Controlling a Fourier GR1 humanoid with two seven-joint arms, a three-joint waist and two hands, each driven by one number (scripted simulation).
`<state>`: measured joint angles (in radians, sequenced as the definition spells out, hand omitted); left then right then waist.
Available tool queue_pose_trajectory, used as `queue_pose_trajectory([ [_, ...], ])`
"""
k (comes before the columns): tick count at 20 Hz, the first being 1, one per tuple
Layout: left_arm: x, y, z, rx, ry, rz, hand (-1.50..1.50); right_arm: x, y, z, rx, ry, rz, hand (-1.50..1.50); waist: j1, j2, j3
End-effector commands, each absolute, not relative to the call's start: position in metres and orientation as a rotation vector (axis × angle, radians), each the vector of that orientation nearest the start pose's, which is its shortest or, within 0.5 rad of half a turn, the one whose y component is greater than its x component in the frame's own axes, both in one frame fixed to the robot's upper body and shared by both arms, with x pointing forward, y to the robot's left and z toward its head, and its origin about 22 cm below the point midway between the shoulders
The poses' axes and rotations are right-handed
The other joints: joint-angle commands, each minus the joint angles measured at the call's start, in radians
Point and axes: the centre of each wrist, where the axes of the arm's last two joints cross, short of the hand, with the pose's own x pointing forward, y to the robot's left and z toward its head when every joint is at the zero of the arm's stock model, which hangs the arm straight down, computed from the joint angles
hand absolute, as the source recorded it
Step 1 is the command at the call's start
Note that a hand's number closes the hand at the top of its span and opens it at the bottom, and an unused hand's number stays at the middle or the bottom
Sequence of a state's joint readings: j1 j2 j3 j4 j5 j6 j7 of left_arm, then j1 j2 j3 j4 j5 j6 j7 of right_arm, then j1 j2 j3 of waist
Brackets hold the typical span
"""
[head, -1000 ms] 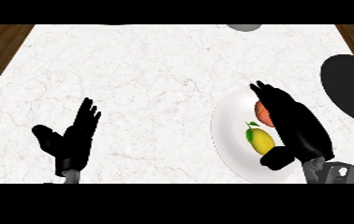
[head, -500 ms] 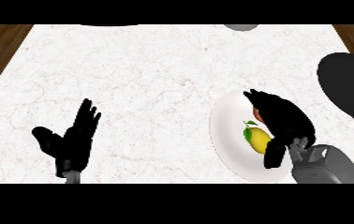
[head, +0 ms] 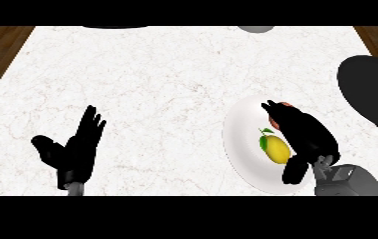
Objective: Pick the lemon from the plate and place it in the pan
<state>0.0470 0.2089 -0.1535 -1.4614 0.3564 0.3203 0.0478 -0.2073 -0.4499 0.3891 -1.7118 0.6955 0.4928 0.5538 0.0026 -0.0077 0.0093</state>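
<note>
- lemon (head: 276, 149): on white plate (head: 240, 148), just left of right hand (head: 306, 135); fingers curving over it, not pinching.
- yellow, green leaf.
- left hand (head: 74, 150): fingers spread, near-left.

A white marble counter (head: 170, 83) fills the view, with brown wood floor (head: 13, 38) at both far corners.

White veined marble-look counter (head: 170, 83), smooth white plate (head: 240, 133), matt black pan (head: 362, 85), wood edge strips (head: 13, 40).
</note>
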Motion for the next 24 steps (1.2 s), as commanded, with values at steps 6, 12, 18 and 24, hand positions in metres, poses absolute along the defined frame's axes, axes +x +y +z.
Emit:
queue_pose_trajectory([
  [6, 0.219, 0.238, -0.052, 0.052, -1.232, 0.259, 0.00, 0.269, -0.214, 0.049, -0.784, -0.973, 1.352, -1.50, 0.000, 0.009, -0.009],
  [12, 0.218, 0.243, -0.045, 0.070, -1.247, 0.251, 0.00, 0.289, -0.237, 0.041, -0.703, -1.029, 1.375, 1.50, 0.002, 0.009, -0.009],
  [18, 0.244, 0.237, -0.032, 0.070, -1.246, 0.265, 0.00, 0.283, -0.204, 0.027, -0.734, -1.143, 1.442, 1.50, -0.001, 0.009, -0.009],
  [24, 0.226, 0.250, -0.038, 0.058, -1.234, 0.266, 0.00, 0.297, -0.215, 0.021, -0.789, -1.059, 1.263, 1.50, 0.004, 0.010, -0.009],
])
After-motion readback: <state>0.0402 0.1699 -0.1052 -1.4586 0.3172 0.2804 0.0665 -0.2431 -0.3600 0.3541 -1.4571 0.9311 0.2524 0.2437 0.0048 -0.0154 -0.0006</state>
